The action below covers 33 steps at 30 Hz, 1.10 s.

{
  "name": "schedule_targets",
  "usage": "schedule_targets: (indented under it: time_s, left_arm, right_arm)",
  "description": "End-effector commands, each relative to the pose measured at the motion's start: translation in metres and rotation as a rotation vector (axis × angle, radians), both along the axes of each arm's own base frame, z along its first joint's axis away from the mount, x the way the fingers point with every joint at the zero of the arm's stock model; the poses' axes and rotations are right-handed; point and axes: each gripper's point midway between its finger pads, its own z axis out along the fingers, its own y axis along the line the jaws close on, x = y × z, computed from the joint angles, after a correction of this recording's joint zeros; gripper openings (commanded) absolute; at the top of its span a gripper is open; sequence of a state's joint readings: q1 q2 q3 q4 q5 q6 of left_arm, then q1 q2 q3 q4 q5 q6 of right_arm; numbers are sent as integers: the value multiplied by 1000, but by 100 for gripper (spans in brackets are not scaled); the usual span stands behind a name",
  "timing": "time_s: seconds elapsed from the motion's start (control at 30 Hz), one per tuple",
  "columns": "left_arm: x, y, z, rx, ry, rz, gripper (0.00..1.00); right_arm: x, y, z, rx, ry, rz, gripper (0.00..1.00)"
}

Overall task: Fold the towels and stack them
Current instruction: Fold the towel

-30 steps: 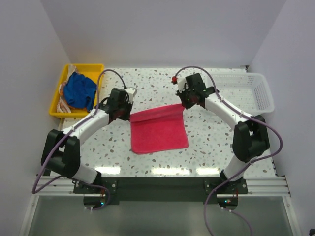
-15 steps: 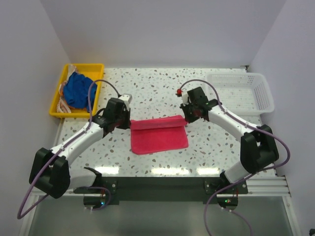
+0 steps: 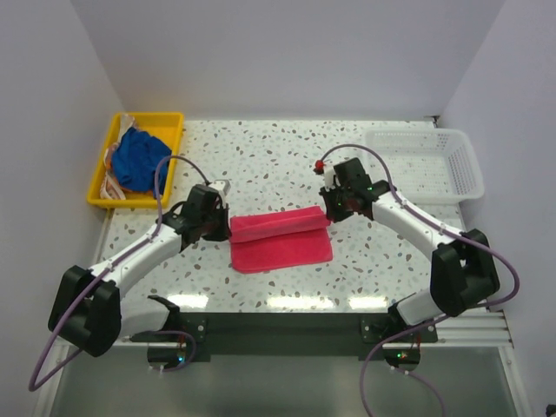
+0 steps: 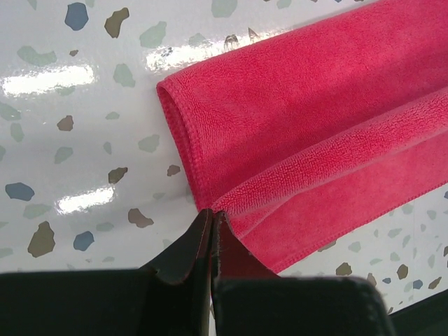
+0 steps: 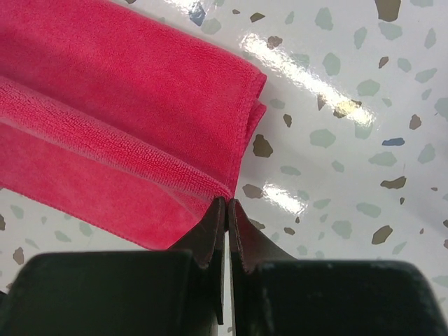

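The top camera looks steeply down from high behind the 6 o'clock edge of the speckled table, taking in all of it, while the wrist cameras sit very close over the pink towel (left at its 9 o'clock end, right at 3 o'clock), the one thing all three views share.

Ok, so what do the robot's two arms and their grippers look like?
The left arm and right arm are white tubes with bulky black joints. A thin purple cable loops along each. The left gripper and right gripper are black, with slim tapering fingers. A small red knob sits by the right wrist.
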State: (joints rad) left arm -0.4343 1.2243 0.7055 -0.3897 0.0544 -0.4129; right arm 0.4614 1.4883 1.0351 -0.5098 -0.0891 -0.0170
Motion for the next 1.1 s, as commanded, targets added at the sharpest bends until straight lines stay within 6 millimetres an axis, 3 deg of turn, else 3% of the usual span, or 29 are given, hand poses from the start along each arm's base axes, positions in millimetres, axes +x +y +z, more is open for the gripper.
schedule_targets:
  time_s: [0.0, 0.27, 0.4, 0.77, 0.87, 1.07]
  left_arm:
    - [-3, 4, 10, 5, 3, 24, 0]
    - [-14, 8, 7, 18, 50, 36, 0]
    - [-22, 5, -2, -3, 91, 32, 0]
    - [-39, -8, -34, -17, 194, -6, 0]
    - [-34, -6, -30, -5, 178, 7, 0]
    - [-22, -5, -7, 9, 131, 16, 0]
  right_arm:
    - [-4, -1, 15, 12, -26, -7, 0]
    - [-22, 1, 15, 52, 24, -49, 0]
    - [-33, -3, 3, 46, 71, -77, 0]
    - [-34, -7, -34, -3, 136, -115, 0]
    - [-32, -6, -31, 4, 125, -116, 0]
    - [-24, -7, -6, 10, 75, -120, 0]
